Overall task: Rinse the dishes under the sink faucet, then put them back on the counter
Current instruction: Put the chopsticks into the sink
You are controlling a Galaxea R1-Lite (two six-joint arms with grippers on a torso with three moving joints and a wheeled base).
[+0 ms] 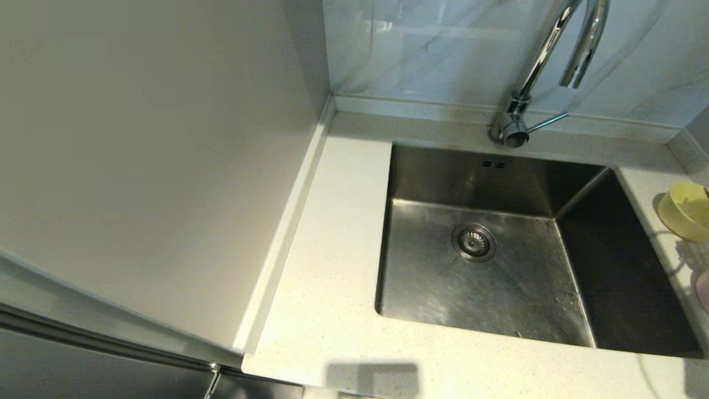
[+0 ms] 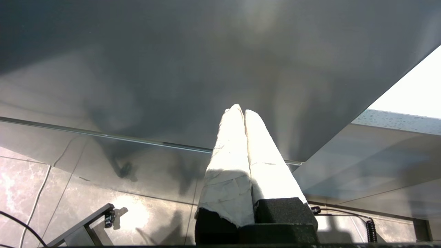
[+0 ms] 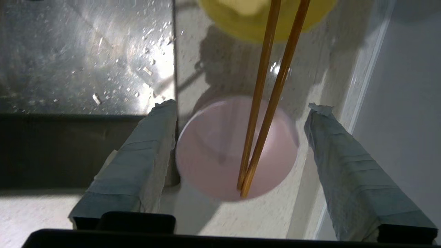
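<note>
The pale pink bowl (image 3: pixel 213 151) stands upright on the counter (image 3: pixel 268 213) right beside the sink's edge. My right gripper (image 3: pixel 243 106) hangs over it, open, one finger on each side, with nothing held. Two brown chopsticks (image 3: pixel 260 86) lie with their tips inside the pink bowl and run up across the pale yellow bowl (image 3: pixel 237 20) beyond it. In the head view the yellow bowl (image 1: pixel 689 210) sits at the far right edge and only a sliver of the pink bowl (image 1: pixel 704 291) shows. The faucet (image 1: pixel 532 72) stands behind the sink (image 1: pixel 487 249).
The sink holds only its round drain strainer (image 1: pixel 473 242). A raised ledge and grey wall (image 3: pixel 396 86) run close beside the bowls. A tall grey panel (image 1: pixel 138 166) borders the counter (image 1: pixel 327 249) on the left. My left gripper (image 2: pixel 241 110) is parked low beside the cabinet, shut.
</note>
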